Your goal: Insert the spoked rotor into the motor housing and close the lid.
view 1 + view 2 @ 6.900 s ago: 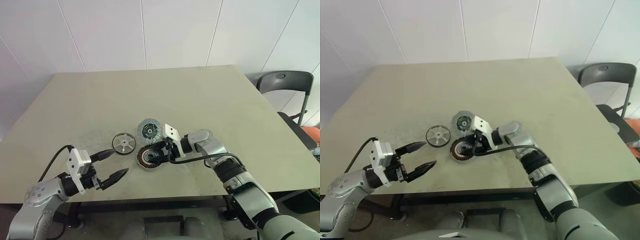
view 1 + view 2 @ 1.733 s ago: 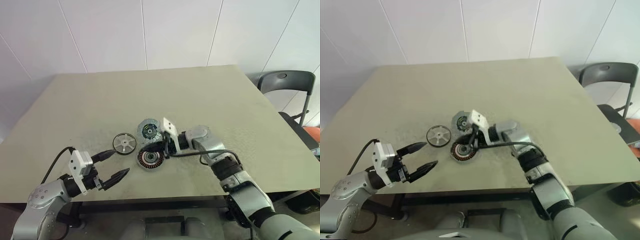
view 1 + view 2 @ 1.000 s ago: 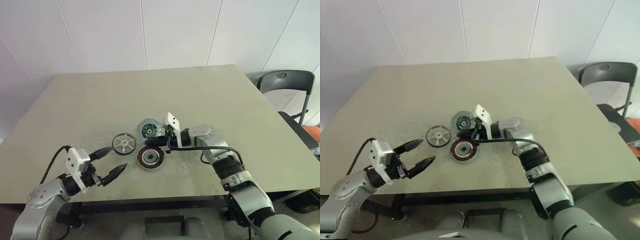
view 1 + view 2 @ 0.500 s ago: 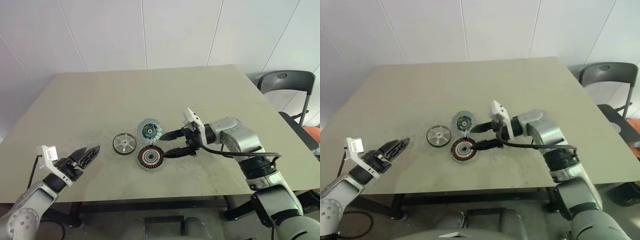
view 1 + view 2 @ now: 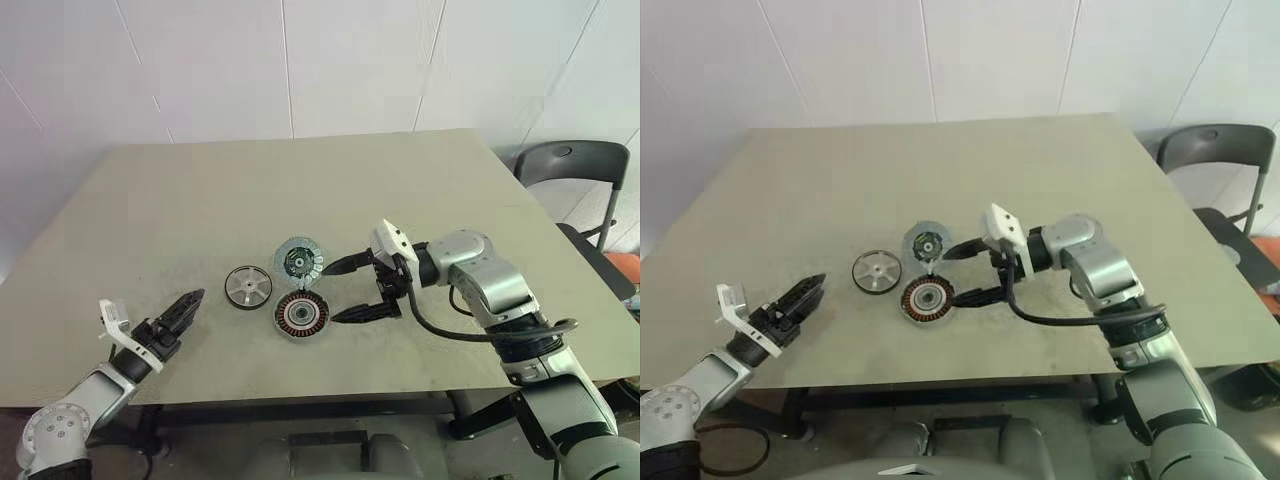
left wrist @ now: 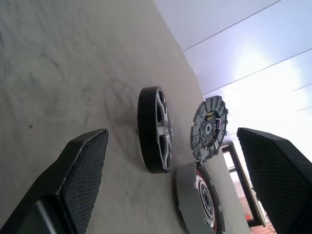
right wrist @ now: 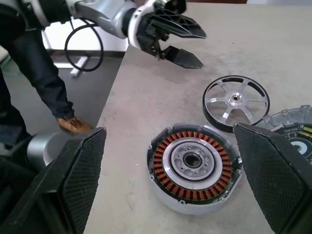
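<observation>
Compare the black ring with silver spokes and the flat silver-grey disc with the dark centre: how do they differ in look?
The black ring with silver spokes is open between its spokes, so the table shows through; the flat silver-grey disc is solid. The ring has a black rim and a silver hub; the disc is silver-grey with a dark centre and green-blue marks. Both are round, lie flat on the table and sit beside the silver housing with coppery windings, untouched by either gripper.

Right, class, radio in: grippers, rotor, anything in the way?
Left gripper open, right gripper open, both empty. Rotor on table, left of housing; lid behind. Nothing between them.
</observation>
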### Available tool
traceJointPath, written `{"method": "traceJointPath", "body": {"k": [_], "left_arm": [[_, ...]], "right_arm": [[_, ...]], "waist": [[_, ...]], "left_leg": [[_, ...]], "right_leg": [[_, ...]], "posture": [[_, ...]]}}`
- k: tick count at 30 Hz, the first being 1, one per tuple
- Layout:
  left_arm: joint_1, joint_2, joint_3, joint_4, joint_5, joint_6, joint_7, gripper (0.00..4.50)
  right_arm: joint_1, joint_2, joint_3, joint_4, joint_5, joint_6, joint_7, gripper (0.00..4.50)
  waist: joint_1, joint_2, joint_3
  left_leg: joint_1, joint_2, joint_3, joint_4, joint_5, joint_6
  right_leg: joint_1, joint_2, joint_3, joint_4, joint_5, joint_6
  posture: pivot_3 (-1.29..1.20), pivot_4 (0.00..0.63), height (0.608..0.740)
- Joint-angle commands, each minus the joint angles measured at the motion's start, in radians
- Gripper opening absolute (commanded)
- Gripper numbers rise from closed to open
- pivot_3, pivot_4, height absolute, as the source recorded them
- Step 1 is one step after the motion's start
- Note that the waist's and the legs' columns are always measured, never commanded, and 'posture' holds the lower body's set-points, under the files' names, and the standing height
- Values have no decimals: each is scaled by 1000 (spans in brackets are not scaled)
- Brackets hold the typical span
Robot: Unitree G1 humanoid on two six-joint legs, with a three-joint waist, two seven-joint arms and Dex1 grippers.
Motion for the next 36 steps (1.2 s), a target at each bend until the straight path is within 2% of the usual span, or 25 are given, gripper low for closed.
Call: {"method": "traceJointPath", "body": {"k": [1, 8, 29, 32, 36], "left_arm": [[-36, 3, -46, 23, 42, 16, -50, 4500], [-87, -18, -84, 59, 85, 25, -88, 4500], [-190, -90, -65, 123, 124, 22, -78, 4500], [-192, -91, -64, 134, 126, 24, -82, 3922], [-180, -93, -65, 127, 131, 23, -89, 2640]], "right_arm": [[-6, -2, 14, -13, -18, -55, 15, 4408], [1, -6, 32, 16, -61, -132, 16, 4408], [-22, 13, 28, 44, -73, -140, 3, 4408], [-25, 16, 28, 44, -74, -135, -4, 4500], [-25, 18, 27, 44, -76, -133, -7, 4500]], "waist": [[0, 0, 0], [2, -1, 0], [2, -1, 0], [2, -1, 0], [0, -1, 0]], "left_leg": [[0, 0, 0, 0, 0, 0], [0, 0, 0, 0, 0, 0], [0, 0, 0, 1, 0, 0], [0, 0, 0, 1, 0, 0], [0, 0, 0, 1, 0, 0]], "right_leg": [[0, 0, 0, 0, 0, 0], [0, 0, 0, 0, 0, 0], [1, 0, 0, 0, 2, 3], [1, 0, 0, 0, 2, 3], [1, 0, 0, 0, 2, 3]], "posture": [[0, 0, 740], [0, 0, 740], [0, 0, 740], [0, 0, 740], [0, 0, 740]]}}
